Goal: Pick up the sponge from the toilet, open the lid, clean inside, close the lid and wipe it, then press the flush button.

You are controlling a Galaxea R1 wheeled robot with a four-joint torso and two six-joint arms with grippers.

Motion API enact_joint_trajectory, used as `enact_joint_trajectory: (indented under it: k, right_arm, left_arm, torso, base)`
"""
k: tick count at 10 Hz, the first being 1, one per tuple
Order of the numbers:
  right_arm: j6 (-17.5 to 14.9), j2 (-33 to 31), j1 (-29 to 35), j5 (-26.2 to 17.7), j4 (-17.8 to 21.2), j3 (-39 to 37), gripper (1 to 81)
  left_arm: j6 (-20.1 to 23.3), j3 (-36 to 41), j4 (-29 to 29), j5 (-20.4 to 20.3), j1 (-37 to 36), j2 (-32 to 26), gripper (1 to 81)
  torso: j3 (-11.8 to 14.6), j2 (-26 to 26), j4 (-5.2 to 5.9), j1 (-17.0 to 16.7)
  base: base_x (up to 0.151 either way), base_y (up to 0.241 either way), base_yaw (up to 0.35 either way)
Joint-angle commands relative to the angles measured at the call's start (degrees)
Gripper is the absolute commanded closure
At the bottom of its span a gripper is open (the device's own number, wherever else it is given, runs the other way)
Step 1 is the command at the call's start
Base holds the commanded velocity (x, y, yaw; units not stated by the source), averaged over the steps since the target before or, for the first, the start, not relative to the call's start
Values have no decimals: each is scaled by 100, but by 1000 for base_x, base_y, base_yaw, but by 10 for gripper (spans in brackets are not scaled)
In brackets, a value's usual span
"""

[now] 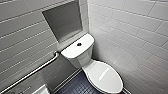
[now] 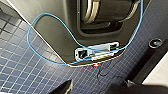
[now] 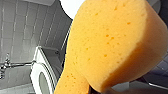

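Observation:
The white toilet (image 1: 83,58) stands in the corner in the head view, its oval lid (image 1: 105,76) down over the bowl. The small dark flush button (image 1: 79,44) sits in the middle of the tank top. The orange sponge (image 3: 110,45) looms large in the right wrist view, with my right gripper (image 3: 105,90) shut on its lower end. Behind it the toilet (image 3: 37,75) shows small by the grey tiled wall. My left gripper (image 2: 96,88) hangs open over the dark blue floor tiles, holding nothing.
A metal grab bar (image 1: 32,72) runs along the left wall below a flat grey panel. White tiled walls close in on both sides of the toilet. A blue cable (image 2: 50,37) loops from my base, and a round black part (image 2: 155,43) sits beside it.

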Motion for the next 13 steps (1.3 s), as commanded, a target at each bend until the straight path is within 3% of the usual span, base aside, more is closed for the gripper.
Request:
enact_joint_trajectory:
  k: [1, 5, 7, 8, 9, 12, 13]
  right_arm:
    - [42, 514, 1709, -1831, 562, -756, 811]
    - [200, 1745, 2649, -2543, 677, -2417, 811]
    - [245, 2167, 3081, -2799, 686, -2893, 811]
    - [253, 2220, 3282, -2877, 694, -2911, 811]
    - [393, 2220, 3467, -2948, 703, -2884, 811]
    - [411, 2448, 3697, -2939, 703, -3033, 811]
    - [420, 2528, 3723, -2922, 721, -3130, 811]
  left_arm:
    - [42, 32, -6, 346, 139, -78, 10]
    - [33, 14, -50, 354, 157, -25, 10]
    - [33, -48, -59, 354, 201, 1, 10]
    - [42, -91, -50, 354, 201, 44, 10]
    - [42, -171, -42, 346, 209, 97, 10]
    - [41, -320, -6, 354, 209, 229, 10]
    - [33, -320, 3, 354, 227, 229, 10]
  torso:
    - [0, 0, 0, 0]
    - [-2, 0, 0, 4]
    - [-6, 0, 0, 4]
    - [-6, -575, 0, 376]
    - [-9, -610, 0, 397]
    - [-13, -1121, 0, 721]
    - [-13, -752, 0, 478]
  base:
    - [0, 0, 0]
    - [0, 0, 0]
    - [0, 0, 0]
    - [0, 0, 0]
    - [0, 0, 0]
    - [0, 0, 0]
    - [0, 0, 0]
